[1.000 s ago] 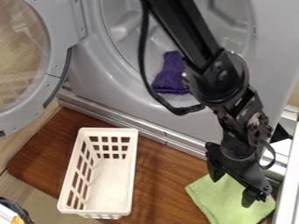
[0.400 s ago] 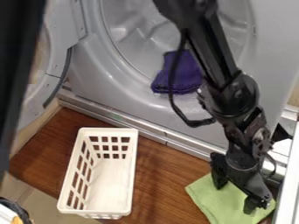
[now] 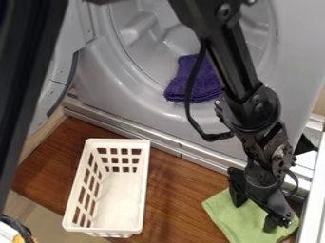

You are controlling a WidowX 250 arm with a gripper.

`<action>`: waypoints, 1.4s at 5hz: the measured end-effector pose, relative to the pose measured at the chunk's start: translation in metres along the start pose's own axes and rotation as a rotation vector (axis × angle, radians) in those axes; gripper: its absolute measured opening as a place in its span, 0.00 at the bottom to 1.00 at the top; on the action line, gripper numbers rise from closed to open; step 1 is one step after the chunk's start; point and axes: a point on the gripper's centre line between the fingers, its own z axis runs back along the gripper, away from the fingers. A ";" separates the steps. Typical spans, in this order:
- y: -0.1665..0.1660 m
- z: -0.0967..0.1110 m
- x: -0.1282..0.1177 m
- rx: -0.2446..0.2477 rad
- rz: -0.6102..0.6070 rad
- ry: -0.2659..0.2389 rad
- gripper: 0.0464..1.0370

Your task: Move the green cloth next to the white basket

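Backing the scene, a grey machine (image 3: pixel 100 88) dwarfs the black arm (image 3: pixel 234 61), the white basket (image 3: pixel 120 201) and the green cloth (image 3: pixel 238 219), which lies at lower right, apart from the basket. Over the cloth, the gripper (image 3: pixel 256 207) has its 2 fingers spread wide — lining up the grasp seems the step in hand, and next calls for closing on fabric. Against the first frame, the gripper sits slightly lower and farther right — the cloth hasn't moved.
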 end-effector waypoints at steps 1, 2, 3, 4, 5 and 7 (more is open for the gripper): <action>0.003 0.000 -0.008 0.015 0.004 0.000 0.96; 0.015 0.003 -0.025 0.052 0.034 0.022 0.96; 0.026 0.007 -0.044 0.091 0.080 0.045 0.96; 0.038 0.009 -0.055 0.107 0.117 0.053 0.96; 0.058 0.013 -0.066 0.135 0.188 0.065 0.96; 0.091 0.022 -0.093 0.155 0.345 0.096 0.96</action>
